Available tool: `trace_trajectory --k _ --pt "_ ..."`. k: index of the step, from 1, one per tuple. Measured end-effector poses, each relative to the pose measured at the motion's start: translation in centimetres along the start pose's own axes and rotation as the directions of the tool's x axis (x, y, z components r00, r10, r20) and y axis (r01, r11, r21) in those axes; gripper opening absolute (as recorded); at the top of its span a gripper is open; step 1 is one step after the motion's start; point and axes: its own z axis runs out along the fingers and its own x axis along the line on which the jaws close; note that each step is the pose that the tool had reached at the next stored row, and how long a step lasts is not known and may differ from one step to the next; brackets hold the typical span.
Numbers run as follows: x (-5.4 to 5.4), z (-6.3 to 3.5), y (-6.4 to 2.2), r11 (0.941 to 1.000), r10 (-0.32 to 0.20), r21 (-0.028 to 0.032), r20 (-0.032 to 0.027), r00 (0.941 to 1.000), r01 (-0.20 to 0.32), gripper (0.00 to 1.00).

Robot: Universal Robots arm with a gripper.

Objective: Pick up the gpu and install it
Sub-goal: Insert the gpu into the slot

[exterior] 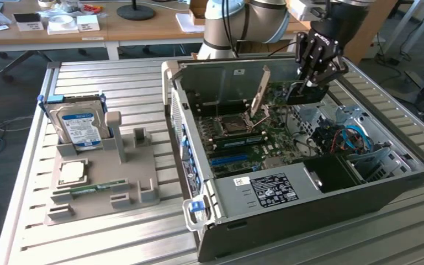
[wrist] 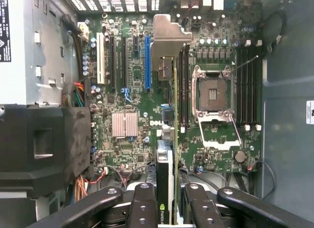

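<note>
Fingers (wrist: 143, 208) clamp the gpu (wrist: 165, 169) edge-on over the motherboard (wrist: 137, 98), between the blue slot (wrist: 147, 63) and the CPU socket (wrist: 214, 94).

Open computer case (exterior: 308, 204) on table (exterior: 109, 77), toward exterior view's right edge. Parts holder (exterior: 134, 165) beside it, toward exterior view's left edge; hard drive (exterior: 79, 124) upright at holder's far end. Graphics card (wrist: 165, 188) in gripper (exterior: 313, 83), inside case above motherboard (wrist: 127, 90).

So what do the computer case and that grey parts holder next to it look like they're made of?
The computer case looks like sheet metal: thin bare grey walls inside, dark painted finish outside. The grey parts holder is probably matte plastic, moulded or printed, judging by its uniform dull colour and blocky slots.
</note>
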Motion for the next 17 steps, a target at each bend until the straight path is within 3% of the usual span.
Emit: trace_trajectory --k 7,17 --pt "0.04 0.85 0.61 1.0 0.0 0.0018 0.0001 1.0 0.0 0.26" --pt "0.1 0.89 0.68 1.0 0.0 0.0018 0.0001 1.0 0.0 0.26"
